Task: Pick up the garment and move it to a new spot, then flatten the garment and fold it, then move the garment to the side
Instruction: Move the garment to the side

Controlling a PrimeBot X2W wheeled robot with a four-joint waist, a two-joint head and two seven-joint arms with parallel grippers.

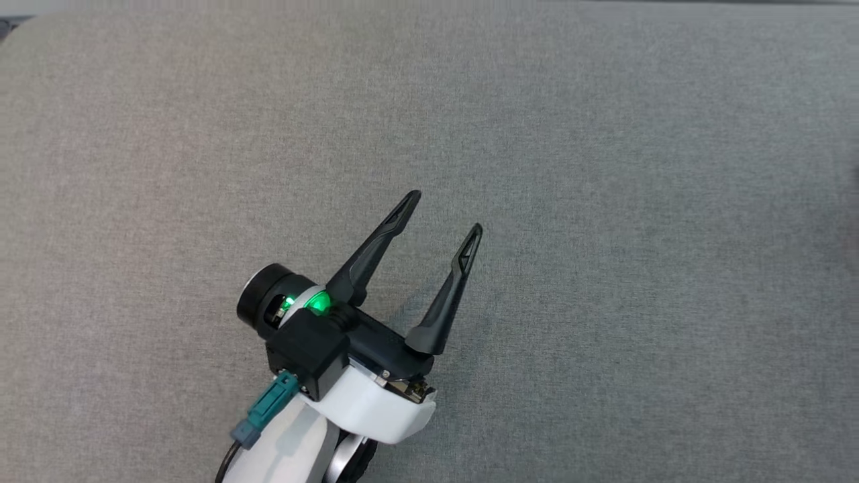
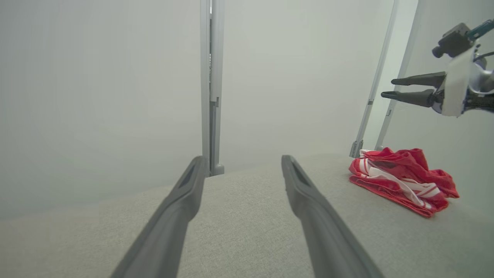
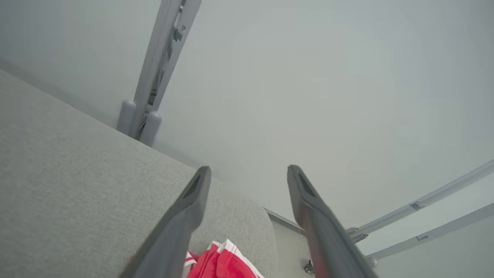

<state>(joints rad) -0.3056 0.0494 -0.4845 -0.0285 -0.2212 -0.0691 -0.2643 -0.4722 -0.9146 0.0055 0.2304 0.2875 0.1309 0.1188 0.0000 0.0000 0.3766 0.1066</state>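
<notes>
The garment [image 2: 401, 179] is a red cloth with white stripes, lying in a bunched heap near the far corner of the grey fabric table [image 1: 604, 168]. My left gripper [image 1: 444, 215] hovers open over bare tabletop, well to one side of the heap, with nothing between its fingers; its own camera shows the same open left gripper [image 2: 243, 160]. My right gripper [image 2: 388, 88] hangs in the air above the garment, apart from it. From its wrist, the right gripper [image 3: 249, 170] stands open and empty, with the garment [image 3: 224, 264] below, between the finger bases.
Grey metal frame posts [image 2: 210, 77] rise just behind the table's far edge, and two slanted ones [image 2: 374, 85] stand by the corner near the garment. A pale wall lies behind. The table's rounded corner [image 3: 266, 224] drops off beside the heap.
</notes>
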